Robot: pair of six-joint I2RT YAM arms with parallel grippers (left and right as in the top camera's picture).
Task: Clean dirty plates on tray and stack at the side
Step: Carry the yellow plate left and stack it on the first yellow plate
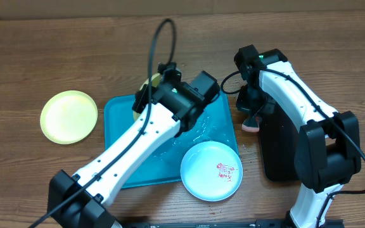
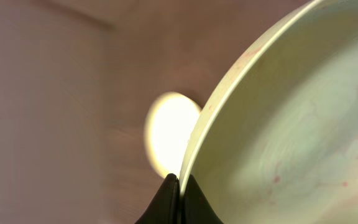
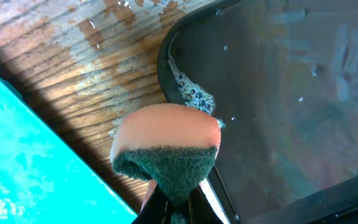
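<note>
Left gripper [image 2: 179, 182]: clamped on the rim of the held plate [image 2: 291, 124], which is yellow-green and tipped up on edge over the far edge of the turquoise tray [image 1: 217, 126]. Faint pink streaks across its face in the wrist view. Judged already scrubbed.

Right gripper [image 3: 174, 202]: closed on the sponge [image 3: 166, 143], orange foam with the green scouring side toward the fingers. Hanging over the strip of wet table [image 3: 86, 56] between turquoise tray and black tray [image 3: 278, 93]. Suds [image 3: 191, 93] on the black tray's rim just beyond the sponge. Held plate well off to the right gripper's left, so no scrubbing contact at this moment.

On the table: second plate [image 1: 68, 117], yellow-green, flat, off the tray, well to the left gripper's left and nearer the base. No red visible on it from overhead. Counted as done, and probably the base of the stack.

Blue plate [image 1: 211, 171]: nearer the base than both grippers, to the right of the left one and the left of the right one. Lying at the tray's near right corner, partly over the rim. Red smears plain on its white centre. Judged not yet cleaned.

Tally, as a judgement: one of three finished, one in hand, scrubbed and on its way to the stack, one dirty. Left to do: set the held plate on the second plate, then wash blue plate and stack it. Between half and two thirds done.
</note>
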